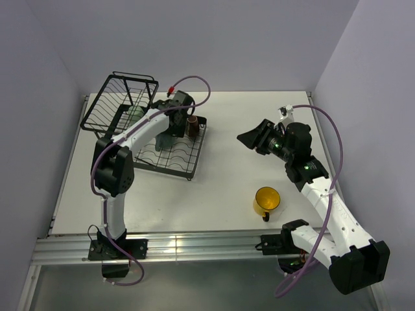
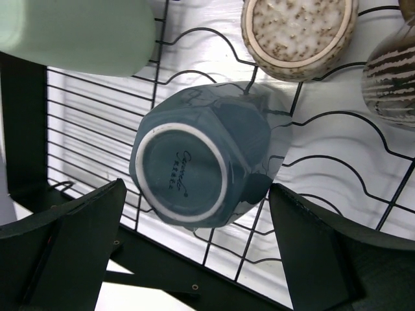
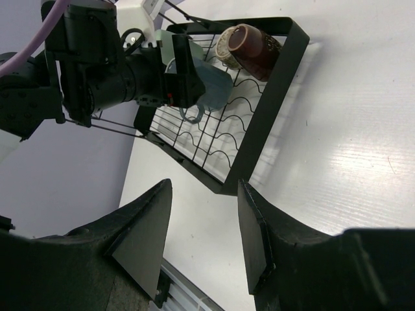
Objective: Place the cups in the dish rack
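The black wire dish rack (image 1: 192, 170) stands at the back left. My left gripper (image 1: 170, 131) hangs open over its flat tray. Between the spread fingers (image 2: 71, 240) a blue-grey mug (image 2: 201, 172) lies bottom up on the wires, untouched. Around it sit a pale green tumbler (image 2: 78, 32), a beige speckled cup (image 2: 298, 32) and a brown striped mug (image 2: 392, 78). A yellow mug (image 1: 266, 201) stands upright on the table, right of centre. My right gripper (image 1: 250, 139) is raised above the table, pointing at the rack, open with nothing between its fingers (image 3: 146, 233).
The rack's taller basket section (image 1: 117, 97) rises at the far left, next to the wall. In the right wrist view the rack's black frame (image 3: 272, 97) lies ahead, with the left arm (image 3: 97, 71) over it. An aluminium rail (image 1: 194, 246) runs along the near edge.
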You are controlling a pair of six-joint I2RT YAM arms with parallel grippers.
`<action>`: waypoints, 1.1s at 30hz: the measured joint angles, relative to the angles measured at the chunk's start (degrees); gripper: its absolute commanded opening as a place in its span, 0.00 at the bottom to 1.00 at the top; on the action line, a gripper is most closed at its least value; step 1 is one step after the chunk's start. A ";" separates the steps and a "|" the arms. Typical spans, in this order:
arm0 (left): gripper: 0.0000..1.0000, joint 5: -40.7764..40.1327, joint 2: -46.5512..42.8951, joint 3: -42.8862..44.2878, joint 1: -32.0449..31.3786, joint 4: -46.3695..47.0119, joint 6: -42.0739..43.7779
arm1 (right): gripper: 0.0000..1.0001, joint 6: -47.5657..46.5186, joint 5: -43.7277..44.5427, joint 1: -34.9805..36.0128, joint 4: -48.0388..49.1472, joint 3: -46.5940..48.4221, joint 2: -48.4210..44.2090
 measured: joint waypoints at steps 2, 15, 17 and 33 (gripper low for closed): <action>0.99 -0.72 0.00 0.52 -0.17 -0.52 0.02 | 0.53 0.00 0.00 0.04 0.00 0.00 0.00; 0.98 -4.31 -0.02 6.86 -4.48 -2.23 0.52 | 0.51 -2.16 6.10 1.70 -6.25 2.01 0.11; 0.98 -4.46 -0.07 7.72 -5.42 -2.25 0.50 | 0.49 -3.13 9.46 2.56 -9.81 4.31 0.33; 0.99 4.26 -22.08 6.05 -12.28 4.33 -0.39 | 0.56 -1.22 39.19 22.38 -37.29 10.80 1.49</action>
